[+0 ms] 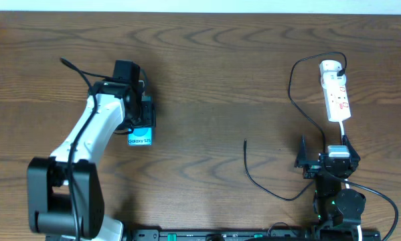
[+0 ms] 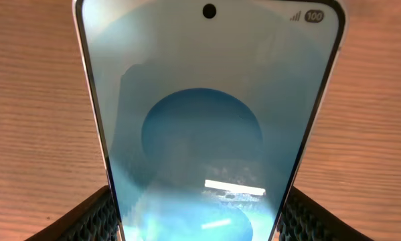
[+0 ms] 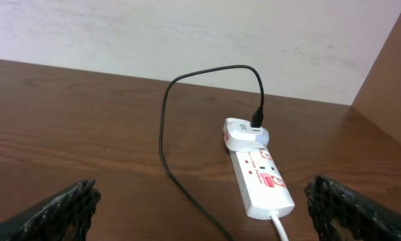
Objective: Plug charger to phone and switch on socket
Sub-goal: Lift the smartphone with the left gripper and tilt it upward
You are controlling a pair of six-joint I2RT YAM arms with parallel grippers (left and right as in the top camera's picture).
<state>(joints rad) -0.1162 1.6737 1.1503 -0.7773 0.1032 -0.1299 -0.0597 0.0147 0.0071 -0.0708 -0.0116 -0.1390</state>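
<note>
Phone (image 1: 140, 138) lies at the worktop's (image 1: 207, 73) left, clasped by its edges in the left gripper (image 1: 138, 114); plugging seems next, needing the wide, empty right gripper (image 1: 324, 152) near the socket (image 1: 335, 90) to fetch the charger's (image 1: 246, 157) loose tip.

You had the phone (image 1: 140, 138) on the left of the bench (image 1: 207, 67), the socket (image 1: 337, 94) well apart at the far right, the charger (image 3: 162, 127) trailing from it toward the near middle.

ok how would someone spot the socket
On the wooden table, look far right. The socket lies there: a long white strip with red switch marks, a round white plug at its far end. Its neighbour, the charger, is a thin black cable.
</note>
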